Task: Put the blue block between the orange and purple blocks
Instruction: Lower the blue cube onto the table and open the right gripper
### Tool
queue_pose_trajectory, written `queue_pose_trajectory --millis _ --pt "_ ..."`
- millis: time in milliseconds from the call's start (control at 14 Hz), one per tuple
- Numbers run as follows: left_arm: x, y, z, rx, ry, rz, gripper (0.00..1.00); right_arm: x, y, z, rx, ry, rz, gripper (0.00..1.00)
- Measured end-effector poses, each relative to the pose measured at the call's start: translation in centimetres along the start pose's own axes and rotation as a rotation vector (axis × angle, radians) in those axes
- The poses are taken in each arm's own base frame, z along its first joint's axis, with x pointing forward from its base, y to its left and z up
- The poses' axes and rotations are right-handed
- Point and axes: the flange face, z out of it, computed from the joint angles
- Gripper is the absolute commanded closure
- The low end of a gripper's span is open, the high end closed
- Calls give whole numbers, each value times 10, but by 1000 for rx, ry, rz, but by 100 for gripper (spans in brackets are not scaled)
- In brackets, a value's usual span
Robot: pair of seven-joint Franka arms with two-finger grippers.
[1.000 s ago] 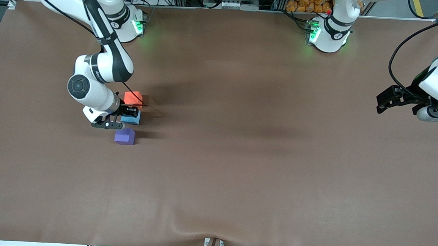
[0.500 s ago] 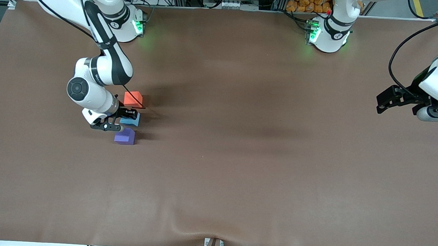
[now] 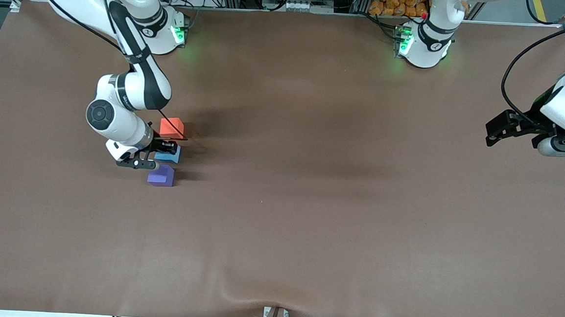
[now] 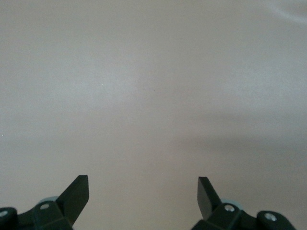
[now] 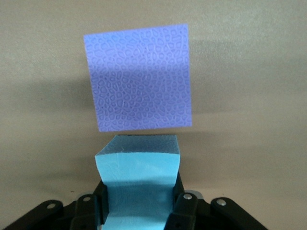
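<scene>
Blue block (image 5: 138,182) squeezed between right gripper (image 5: 139,211) fingers, you see that in right wrist view; front partly hides it. Left gripper (image 4: 143,194) wide open, empty

Matt, foam-like blue block (image 5: 138,182) and purple block (image 5: 139,79) with pebbled skin; matt brown cloth table (image 3: 309,204).

The blue block (image 5: 138,182) is light sky-blue. The purple block (image 5: 139,79) is violet with a fine cell-like mottling. The orange block (image 3: 172,127) is orange-red. The desk (image 3: 309,204) is plain brown; both arms are white with black.
</scene>
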Motion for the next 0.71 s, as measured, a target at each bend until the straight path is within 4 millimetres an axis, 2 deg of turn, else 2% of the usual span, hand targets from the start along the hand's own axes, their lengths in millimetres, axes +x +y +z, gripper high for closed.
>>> queue_pose_trajectory --millis 143,214,286,714 --pt "0 0 0 0 0 0 0 1 1 0 1 4 -20 65" --pt "0 0 0 0 0 0 0 1 2 0 1 5 -24 47" --pt "0 0 0 0 0 0 0 2 2 0 1 7 -26 0" --pt "0 -1 0 0 0 -2 0 2 2 -2 1 2 -31 0"
